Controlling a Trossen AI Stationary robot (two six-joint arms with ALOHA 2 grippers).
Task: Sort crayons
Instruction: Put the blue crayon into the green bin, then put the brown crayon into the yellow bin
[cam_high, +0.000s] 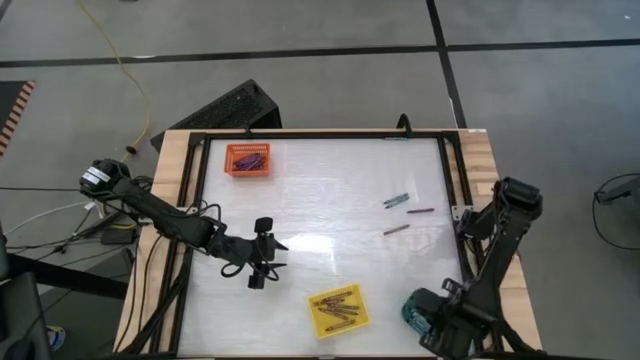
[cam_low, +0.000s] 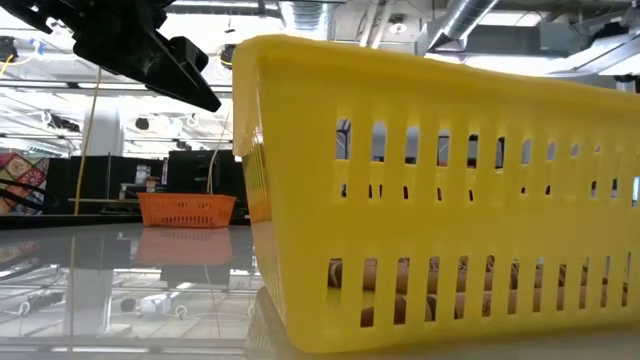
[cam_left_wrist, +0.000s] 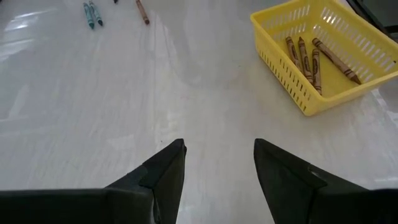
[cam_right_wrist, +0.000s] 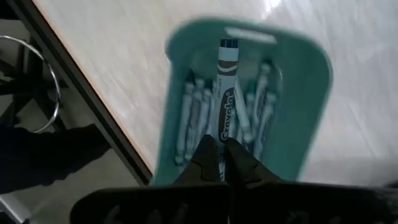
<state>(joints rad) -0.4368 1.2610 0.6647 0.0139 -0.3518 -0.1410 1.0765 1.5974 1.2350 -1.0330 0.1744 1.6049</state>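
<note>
My right tool (cam_right_wrist: 219, 158) hangs directly over the teal plastic tray (cam_right_wrist: 305, 118) at the near right corner of the white surface (cam_high: 320, 200), its two dark fingers pressed together on the near end of a teal-blue paper-wrapped crayon (cam_right_wrist: 226, 93). That crayon is held roughly level across the fingertips, with its flat far end sticking out above the tray and the teal-blue crayons already lying there, roughly parallel to them. I judge the coming move to be a release: the tray lies straight below the held crayon, so spreading the fingers should be enough. My left tool (cam_left_wrist: 217, 165) hovers above the bare middle-left of the surface with its fingers spread and nothing between them. The loose crayons lie ahead of it, toward the far right of the surface: a teal-blue pair lying side by side (cam_high: 397, 200), a brownish-red crayon (cam_high: 420, 211) just beyond them, and another brownish-red crayon (cam_high: 396, 230) slightly nearer. All four lie at a shallow diagonal across the surface. In the overhead view the right arm's base looks nearer to that cluster, but the left tool is the free one. The yellow slotted plastic tray (cam_left_wrist: 283, 59) beside the left tool holds several brownish-red crayons. The orange slotted plastic tray (cam_high: 248, 159) at the far left holds dark crayons.
</note>
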